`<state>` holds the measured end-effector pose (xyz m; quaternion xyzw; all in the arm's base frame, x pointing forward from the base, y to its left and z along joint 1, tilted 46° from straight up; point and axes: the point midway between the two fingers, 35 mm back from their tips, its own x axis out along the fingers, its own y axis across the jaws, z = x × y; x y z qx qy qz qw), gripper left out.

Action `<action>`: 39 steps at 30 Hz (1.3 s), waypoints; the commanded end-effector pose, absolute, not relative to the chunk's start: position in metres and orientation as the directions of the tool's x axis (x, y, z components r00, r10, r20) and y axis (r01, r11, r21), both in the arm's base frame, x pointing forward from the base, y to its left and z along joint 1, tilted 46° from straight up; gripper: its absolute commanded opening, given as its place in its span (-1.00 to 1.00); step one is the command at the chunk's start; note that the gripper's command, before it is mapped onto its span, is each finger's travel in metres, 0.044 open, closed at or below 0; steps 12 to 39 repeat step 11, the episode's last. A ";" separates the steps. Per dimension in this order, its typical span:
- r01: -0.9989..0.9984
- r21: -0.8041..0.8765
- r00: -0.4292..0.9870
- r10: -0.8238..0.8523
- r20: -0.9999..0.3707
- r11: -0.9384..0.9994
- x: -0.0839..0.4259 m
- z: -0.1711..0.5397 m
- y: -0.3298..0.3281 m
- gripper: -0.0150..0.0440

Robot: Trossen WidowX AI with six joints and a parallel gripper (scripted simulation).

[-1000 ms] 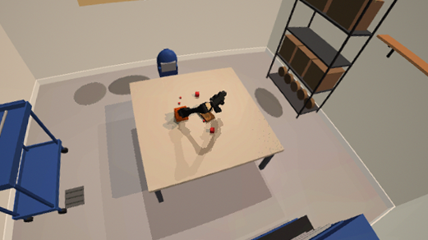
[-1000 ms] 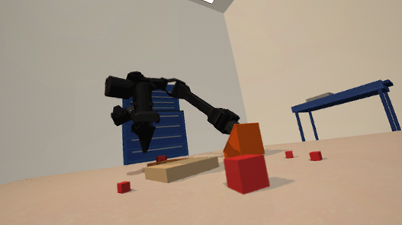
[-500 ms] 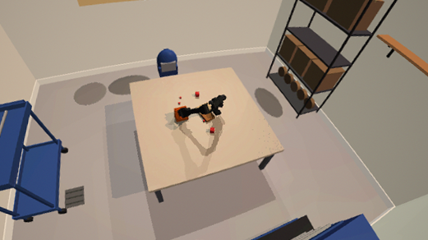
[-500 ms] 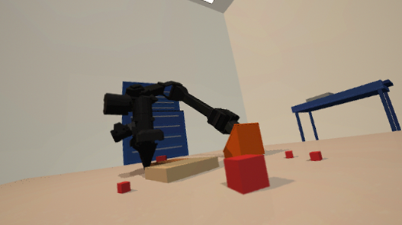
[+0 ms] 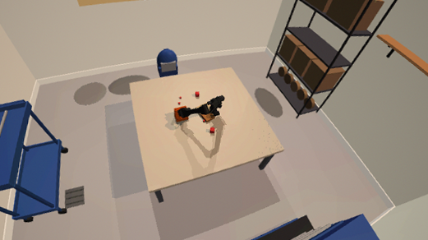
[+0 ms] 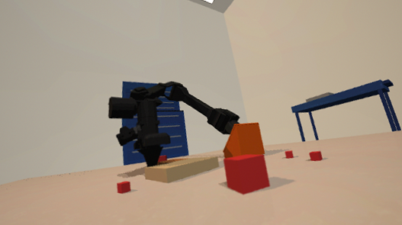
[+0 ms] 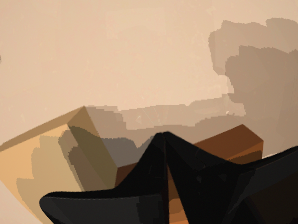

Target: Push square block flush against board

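The long tan board [image 6: 194, 167] [image 7: 30, 167] lies flat on the table and fills the lower left of the wrist view. The square orange-brown block [image 7: 227, 142] is at the lower right there, partly hidden behind the fingers; only a sliver of it shows behind the board in the exterior view. My gripper [image 6: 152, 165] [image 7: 162, 137] is shut and empty, pointing down, its tips low by the board's end. In the wrist view the tips cover part of the space between board and block, so whether the two touch is hidden. In the top view the arm largely hides both.
A large red cube [image 5: 197, 94] [image 6: 246, 173] stands to the right of the board in the exterior view. Another red cube [image 5: 212, 130] and several smaller ones are around the arm. The arm's orange base [image 5: 180, 114] [image 6: 249, 139] stands on the wooden table [image 5: 236, 139].
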<state>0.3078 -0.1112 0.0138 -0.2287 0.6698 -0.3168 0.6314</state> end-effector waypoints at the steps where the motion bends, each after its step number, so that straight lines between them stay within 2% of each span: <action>1: 0.097 -0.715 -0.093 -0.709 -0.699 0.692 0.301 0.016 -0.111 -0.49; 39: 0.098 -0.715 -0.093 -0.709 -0.699 0.692 0.307 0.017 -0.111 -0.49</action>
